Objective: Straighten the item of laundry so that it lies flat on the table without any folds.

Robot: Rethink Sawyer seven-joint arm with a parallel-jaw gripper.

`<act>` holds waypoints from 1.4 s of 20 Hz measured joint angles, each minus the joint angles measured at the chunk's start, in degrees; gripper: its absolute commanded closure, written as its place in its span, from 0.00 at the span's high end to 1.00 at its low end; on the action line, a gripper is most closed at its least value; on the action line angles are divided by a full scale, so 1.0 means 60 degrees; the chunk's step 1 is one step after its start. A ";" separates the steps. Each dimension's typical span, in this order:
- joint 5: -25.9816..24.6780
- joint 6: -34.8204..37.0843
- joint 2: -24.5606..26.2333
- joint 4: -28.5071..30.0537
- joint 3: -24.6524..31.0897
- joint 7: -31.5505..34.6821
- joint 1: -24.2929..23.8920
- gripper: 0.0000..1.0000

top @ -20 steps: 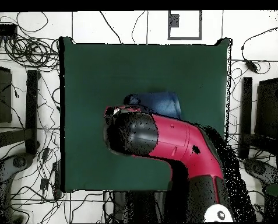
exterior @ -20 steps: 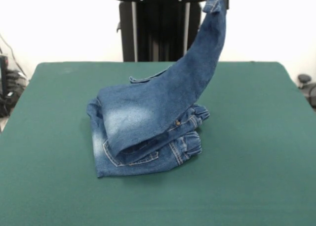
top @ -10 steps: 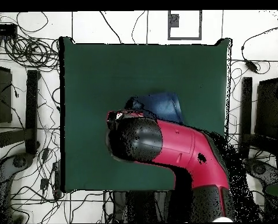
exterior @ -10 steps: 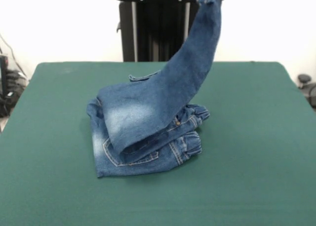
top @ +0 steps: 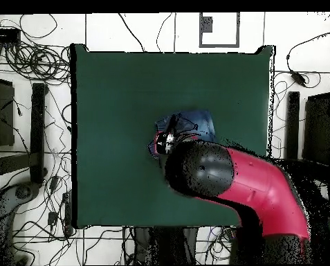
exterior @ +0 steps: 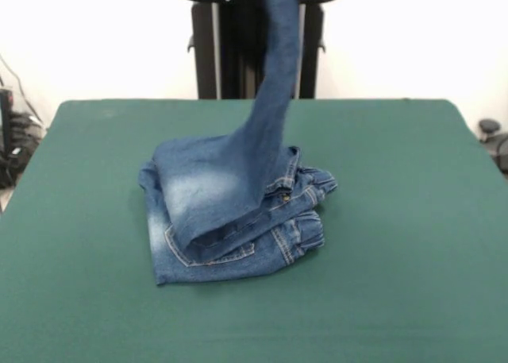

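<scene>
We cannot tell how the fingers stand: in the front view the gripper is above the top edge, and in the overhead view the red and black arm [top: 236, 181] covers it; what we do see is one leg of the jeans [exterior: 230, 208] drawn up as a narrow strip of denim, rising from the pile and leaving the front view at its top edge, in front of the black pedestal [exterior: 258, 41]; the lifted leg leans a little as it climbs and hangs clear of the bench [exterior: 413, 220]; the rest of the jeans lies below it in a folded heap near the middle of the dark green top, with a faded pale patch on the upper layer, a pocket with orange-tan stitching along the near edge, and the bunched waistband at the heap's right side; from overhead only a small part of the blue denim [top: 195, 123] shows past the arm's rounded dark end, with cables [top: 36, 59] strewn over the floor around the bench.
</scene>
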 measured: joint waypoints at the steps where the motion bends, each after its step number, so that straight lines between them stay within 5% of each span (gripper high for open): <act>1: -0.0038 -0.0014 0.0046 -0.0011 0.0000 0.0000 -0.0125 0.00; 17: -0.2020 -0.2849 0.2683 -0.0260 0.0538 0.0000 -0.2154 0.00; 28: -0.2553 -0.2980 0.3277 -0.0266 0.1182 0.0000 -0.2633 0.00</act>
